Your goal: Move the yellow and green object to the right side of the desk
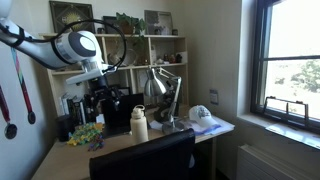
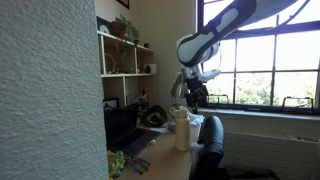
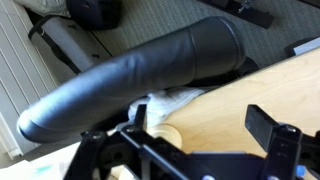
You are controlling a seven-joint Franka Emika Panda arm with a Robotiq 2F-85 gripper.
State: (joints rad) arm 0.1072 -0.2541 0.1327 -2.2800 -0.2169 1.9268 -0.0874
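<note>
The yellow and green object [image 1: 86, 134] is a bushy cluster lying on the desk [image 1: 62, 156] near the end under the arm. In an exterior view it lies close to the camera [image 2: 118, 163]. It does not show in the wrist view. My gripper [image 1: 101, 97] hangs in the air above the desk, higher than the cluster and apart from it, and it also shows in an exterior view [image 2: 195, 92]. In the wrist view the gripper [image 3: 200, 120] is open and empty.
A cream bottle [image 1: 139, 124] stands mid-desk beside a silver desk lamp [image 1: 160, 88]. A white cap [image 1: 201, 114] lies at the window end. A black chair back [image 1: 145, 160] stands against the desk's front edge and crosses the wrist view [image 3: 130, 70]. Shelves rise behind.
</note>
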